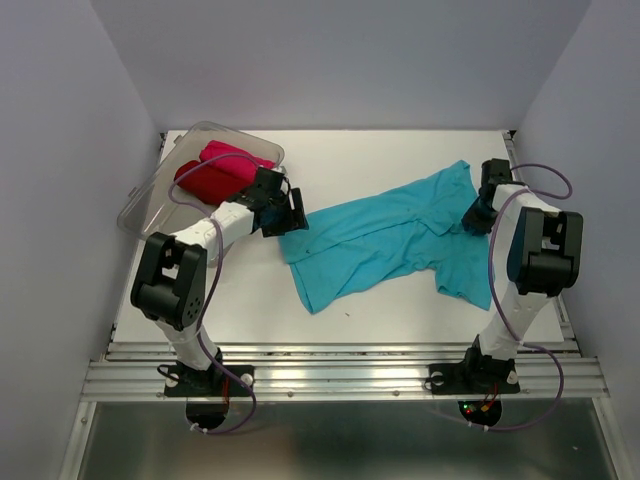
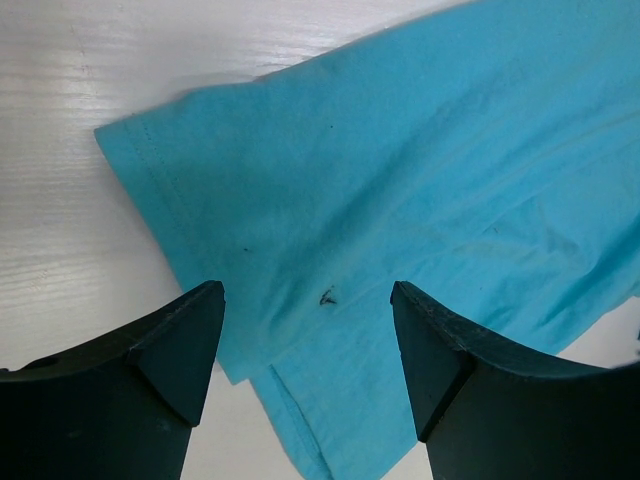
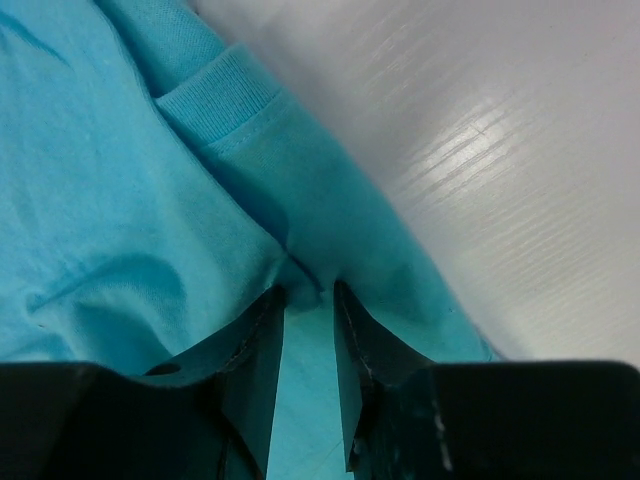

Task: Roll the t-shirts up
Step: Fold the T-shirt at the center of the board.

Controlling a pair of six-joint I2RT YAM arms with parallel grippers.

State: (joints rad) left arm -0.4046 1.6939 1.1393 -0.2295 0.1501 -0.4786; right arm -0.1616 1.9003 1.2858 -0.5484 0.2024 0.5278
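white surface (image 1: 400,160) boxed in by pale grey walls. the turquoise t-shirt (image 1: 390,240) lies spread and creased across its middle and right side. my left fingers (image 2: 170,370) stand wide apart over the shirt's left hem corner, holding nothing. my right fingers (image 3: 255,370) are nearly together, clamped on a pinch of cloth near a ribbed band at the shirt's right end. the dark red t-shirt (image 1: 205,185) and the pink t-shirt (image 1: 228,155) sit in the clear tub (image 1: 150,195) at far left.
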